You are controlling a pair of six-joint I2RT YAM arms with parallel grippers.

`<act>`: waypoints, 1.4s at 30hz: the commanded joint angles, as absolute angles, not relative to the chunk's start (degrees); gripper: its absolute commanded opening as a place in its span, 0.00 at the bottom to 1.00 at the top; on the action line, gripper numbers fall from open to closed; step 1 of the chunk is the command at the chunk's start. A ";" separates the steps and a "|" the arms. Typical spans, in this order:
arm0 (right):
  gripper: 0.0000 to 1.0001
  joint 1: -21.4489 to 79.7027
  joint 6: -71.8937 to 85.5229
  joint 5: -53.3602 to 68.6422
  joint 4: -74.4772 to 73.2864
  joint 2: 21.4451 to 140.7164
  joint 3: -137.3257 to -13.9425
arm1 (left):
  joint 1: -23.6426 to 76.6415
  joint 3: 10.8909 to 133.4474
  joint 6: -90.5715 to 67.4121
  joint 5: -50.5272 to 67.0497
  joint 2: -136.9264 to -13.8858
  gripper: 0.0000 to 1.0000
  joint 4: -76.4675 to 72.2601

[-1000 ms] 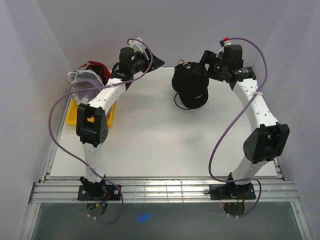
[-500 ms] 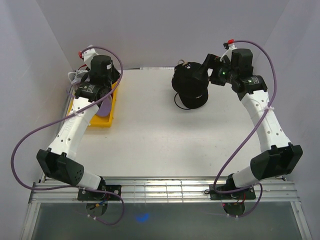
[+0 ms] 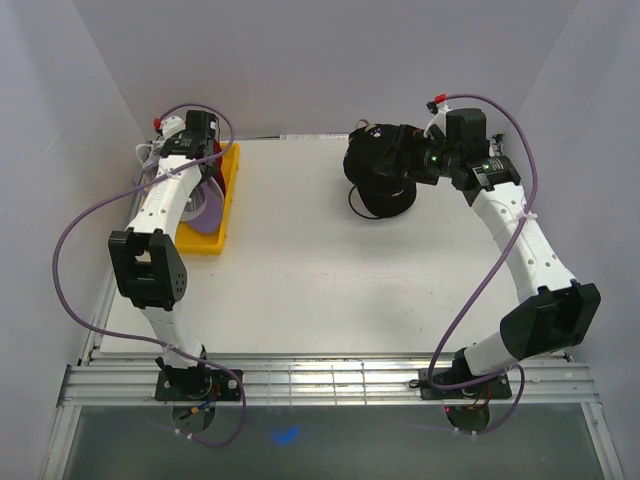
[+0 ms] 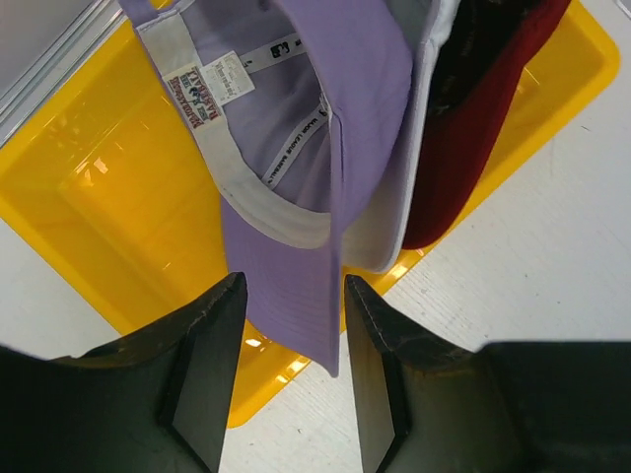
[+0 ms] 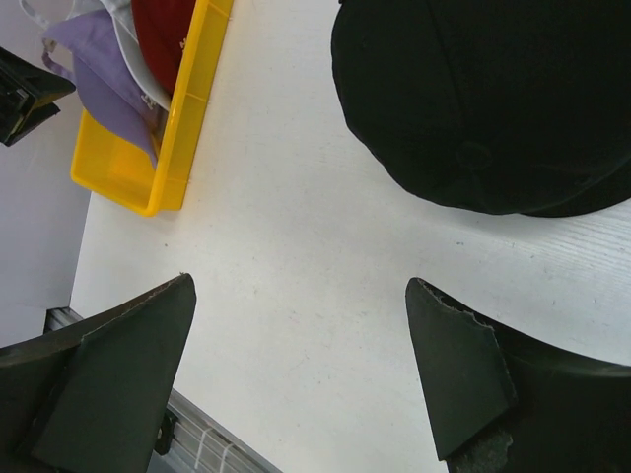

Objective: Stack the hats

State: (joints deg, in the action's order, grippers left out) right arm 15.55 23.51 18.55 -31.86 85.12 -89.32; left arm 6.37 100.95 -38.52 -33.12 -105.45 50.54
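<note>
The lavender hat (image 4: 345, 89) lies upside down in the yellow tray (image 4: 118, 197), over the white hat (image 4: 392, 229) and beside the dark red hat (image 4: 463, 148). My left gripper (image 4: 293, 286) is open, its fingers on either side of the tip of the lavender brim; in the top view it (image 3: 210, 172) hangs over the tray and the lavender hat (image 3: 207, 212). The black hat (image 3: 380, 185) sits at the table's rear centre. My right gripper (image 3: 392, 163) hovers over it, wide open and empty (image 5: 301, 284), with the black hat (image 5: 493, 99) just ahead of the fingers.
The yellow tray (image 3: 228, 200) stands at the rear left against the left wall. White walls close in the table on three sides. A metal rail (image 3: 320, 380) with both arm bases runs along the near edge. Purple cables loop off each arm.
My left arm swung from the rear centre to the tray and set its open fingers around the lavender brim. My right gripper moved left over the black hat.
</note>
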 commanded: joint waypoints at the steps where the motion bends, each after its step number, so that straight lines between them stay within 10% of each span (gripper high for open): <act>1: 0.92 15.82 22.33 19.25 -31.64 84.90 -89.65 | 5.37 104.06 -37.88 -34.55 -105.73 0.55 52.65; 16: 0.92 16.08 21.53 19.34 -32.08 85.69 -89.12 | 4.22 104.24 -37.70 -31.73 -110.22 0.52 51.94; 25: 0.92 16.08 21.01 20.13 -32.52 86.48 -89.73 | 3.78 101.34 -37.18 -31.29 -107.49 0.00 51.59; 42: 0.92 16.08 21.71 23.20 -33.66 88.42 -94.74 | 3.78 106.78 -36.74 -28.66 -91.32 0.00 55.89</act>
State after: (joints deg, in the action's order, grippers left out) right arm 15.84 22.09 21.52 -34.06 88.51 -91.59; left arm 4.16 104.44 -36.67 -29.30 -94.61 54.22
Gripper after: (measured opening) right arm 0.918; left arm 0.029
